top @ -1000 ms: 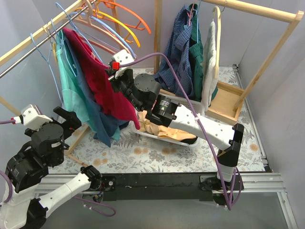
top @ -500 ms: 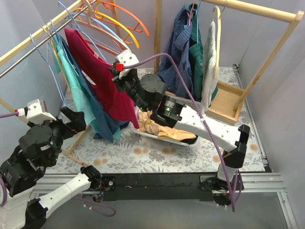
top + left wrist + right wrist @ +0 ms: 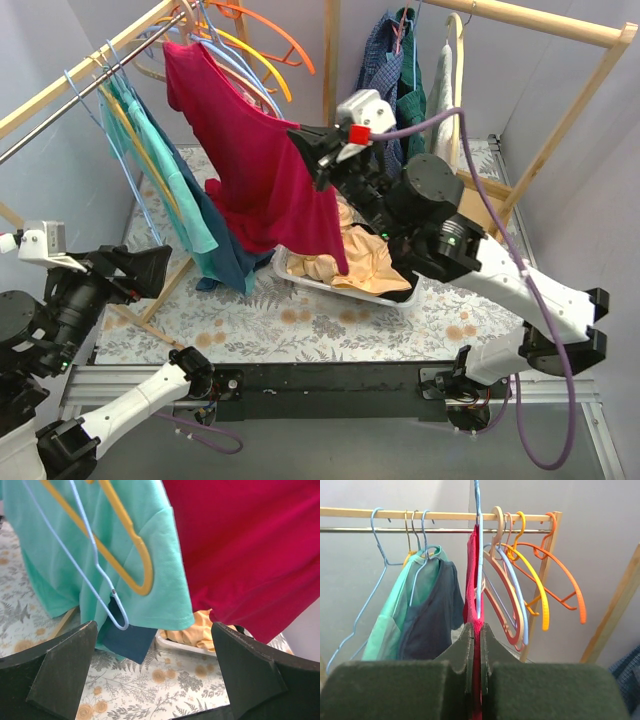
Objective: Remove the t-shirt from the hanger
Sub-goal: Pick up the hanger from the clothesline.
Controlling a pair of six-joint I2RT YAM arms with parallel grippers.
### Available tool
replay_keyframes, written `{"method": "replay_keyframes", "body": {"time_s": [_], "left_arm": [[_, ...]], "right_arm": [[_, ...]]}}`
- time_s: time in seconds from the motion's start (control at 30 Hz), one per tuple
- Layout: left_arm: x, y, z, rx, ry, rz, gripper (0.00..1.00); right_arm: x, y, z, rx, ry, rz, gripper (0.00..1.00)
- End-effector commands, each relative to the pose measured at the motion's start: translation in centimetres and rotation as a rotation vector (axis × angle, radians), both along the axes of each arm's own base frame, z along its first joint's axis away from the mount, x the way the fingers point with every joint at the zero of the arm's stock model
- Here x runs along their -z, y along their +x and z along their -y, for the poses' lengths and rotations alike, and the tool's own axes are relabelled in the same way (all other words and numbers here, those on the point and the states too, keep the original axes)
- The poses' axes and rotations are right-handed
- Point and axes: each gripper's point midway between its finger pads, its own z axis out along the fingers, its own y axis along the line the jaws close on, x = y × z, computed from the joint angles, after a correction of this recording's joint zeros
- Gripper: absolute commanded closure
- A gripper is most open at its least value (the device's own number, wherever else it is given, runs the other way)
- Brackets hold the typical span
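- Hangers (image 3: 544,605) and a teal shirt (image 3: 165,200) crowd the rail (image 3: 60,85) beside the red t-shirt (image 3: 262,170), over the worktop's (image 3: 330,320) left edge.
- Right fingers (image 3: 306,146), arm stretched leftward, pinch the t-shirt's edge.
- Left fingers (image 3: 150,266) spread wide, below the teal shirt.

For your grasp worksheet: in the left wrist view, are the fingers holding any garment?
No, the left fingers stand wide apart, gripping nothing.

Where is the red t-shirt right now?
In the top view, upper left: the red t-shirt is held clear of the left rack beside the teal shirt, its edge pinched in the right gripper.
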Motion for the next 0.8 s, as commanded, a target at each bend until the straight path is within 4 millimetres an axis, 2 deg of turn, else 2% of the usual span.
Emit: {"method": "replay_keyframes", "body": {"time_s": [0.0,0.03,0.07,0.1,0.13,0.17,0.23,0.27,0.3,0.37,0.43,0.57,0.7,0.77], "left_arm": [[-0.9,-0.4,2.2,0.137,0.072,0.016,0.02],[-1.0,-0.2,2.6,0.151,0.081,0.019,0.02],[-1.4,-0.3,3.0,0.172,0.082,0.028,0.02],[-1.9,0.0,3.2,0.173,0.078,0.04,0.02],[-2.0,0.4,3.6,0.18,0.095,0.043,0.02],[-2.4,0.6,4.1,0.197,0.099,0.052,0.02],[-3.2,1.1,4.6,0.206,0.108,0.077,0.02],[-3.4,1.5,5.2,0.217,0.114,0.078,0.02],[-4.1,1.8,5.6,0.222,0.109,0.099,0.02],[-4.8,2.4,6.1,0.224,0.108,0.119,0.02],[-5.8,2.8,6.8,0.241,0.094,0.155,0.02],[-7.5,3.3,7.9,0.268,0.077,0.21,0.02],[-9.1,3.7,8.8,0.293,0.082,0.251,0.02],[-10.1,3.4,8.8,0.303,0.08,0.276,0.02]], "right_arm": [[-1.3,-2.4,4.8,-0.031,0.023,0.012,0.99],[-0.5,-2.7,5.5,-0.035,-0.011,-0.002,0.99],[-1.4,-3.5,7.6,-0.038,0.015,0.008,0.99],[-1.5,-4.0,8.5,-0.049,0.014,0.014,0.99],[-2.6,-4.9,10.6,-0.055,0.044,0.029,0.99],[-2.8,-5.3,11.5,-0.059,0.037,0.034,0.99],[-4.6,-6.7,13.9,-0.083,0.058,0.076,0.99],[-4.4,-6.7,14.6,-0.069,0.017,0.086,0.99],[-6.0,-7.1,16.2,-0.057,0.044,0.101,0.99],[-6.9,-7.7,17.5,-0.063,0.042,0.114,0.99],[-7.6,-8.7,18.6,-0.093,0.06,0.125,0.99],[-7.8,-10.3,18.9,-0.176,0.07,0.141,0.99],[-6.8,-11.0,18.6,-0.222,0.051,0.123,0.99],[-5.5,-11.2,18.1,-0.248,0.032,0.094,0.99]]}}
